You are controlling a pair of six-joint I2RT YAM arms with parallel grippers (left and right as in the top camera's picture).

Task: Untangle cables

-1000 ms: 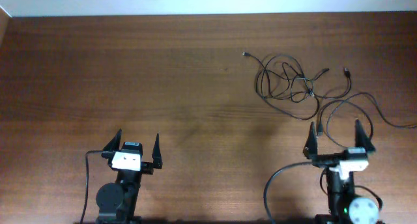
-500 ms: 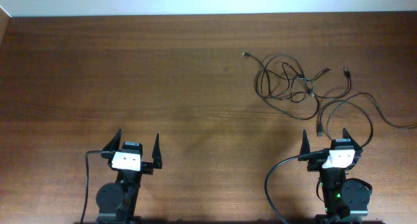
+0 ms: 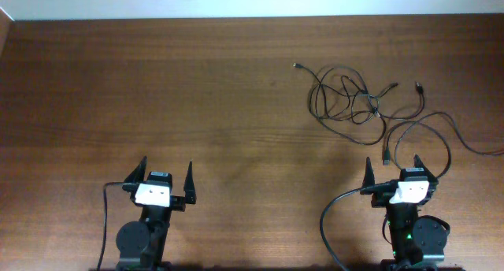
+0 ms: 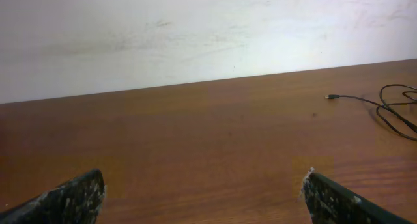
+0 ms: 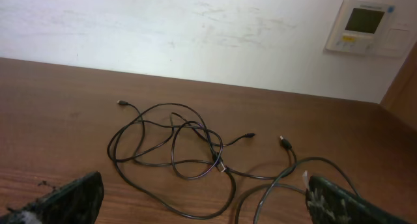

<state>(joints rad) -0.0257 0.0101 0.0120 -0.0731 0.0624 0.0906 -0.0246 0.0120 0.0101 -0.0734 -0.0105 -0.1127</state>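
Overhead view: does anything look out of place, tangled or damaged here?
Only the cables: a loose snarl of crossing loops at far right, with one loop lying just ahead of the open right gripper. No damage shows.

My table point(image 3: 157, 90) is dark brown wood with the grain running side to side. From overhead, the cables point(image 3: 370, 105) lie flat on it toward 2 o'clock from its middle, thin black cords knotted together. One cord loops away toward 3 o'clock and runs out of view.
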